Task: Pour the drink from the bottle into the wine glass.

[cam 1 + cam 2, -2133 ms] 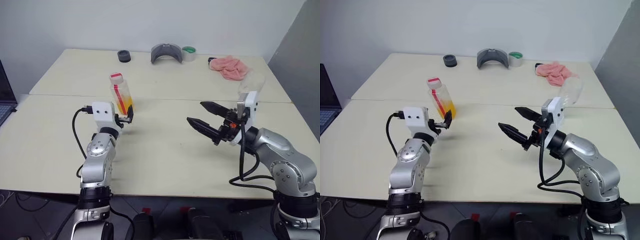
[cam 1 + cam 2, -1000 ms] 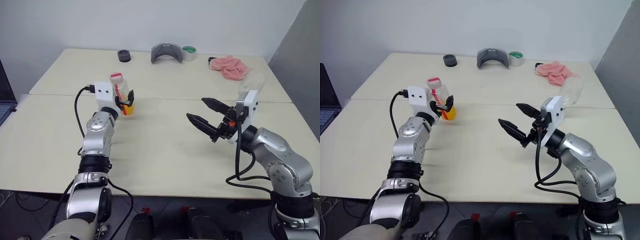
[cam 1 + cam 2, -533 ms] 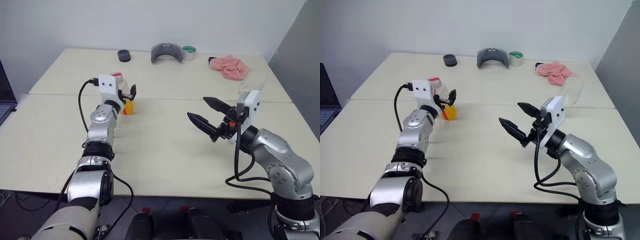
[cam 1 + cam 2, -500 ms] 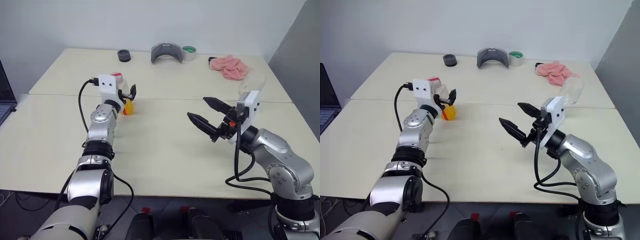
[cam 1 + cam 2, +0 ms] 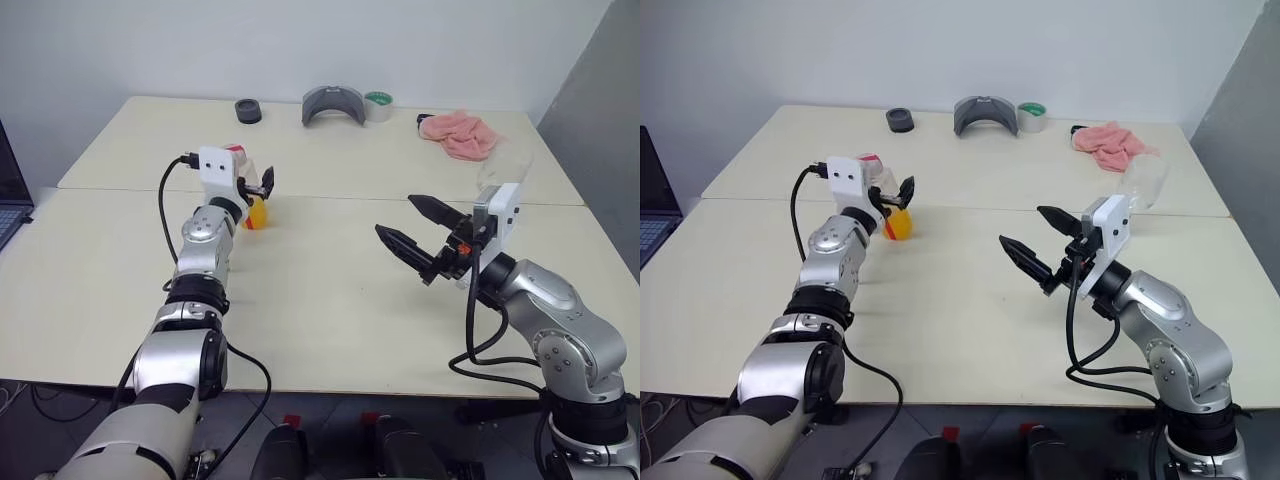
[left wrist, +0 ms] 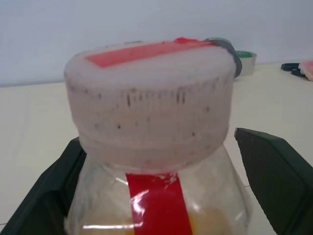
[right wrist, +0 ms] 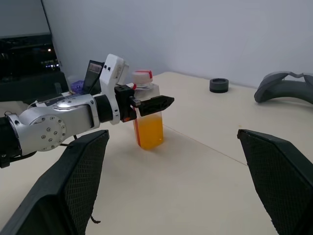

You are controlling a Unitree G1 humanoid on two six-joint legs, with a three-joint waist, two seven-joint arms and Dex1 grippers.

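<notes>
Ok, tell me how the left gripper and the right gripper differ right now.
The left gripper is stretched out to the bottle, its fingers either side of the bottle's shoulder; the right gripper hangs over bare table with nothing between its fingers. The left gripper is far out over the table; the right gripper sits nearer the robot, pointing toward the left side. Both are open, and neither holds anything yet.

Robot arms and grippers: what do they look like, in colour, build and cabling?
Both arms are silver-grey metal with rounded joint housings and black rings between segments. Each wrist carries a white boxy camera block, and a loose black cable loops beside each arm. The left gripper and right gripper each have two black tapered fingers; the right wrist shows small orange-red parts.
</notes>
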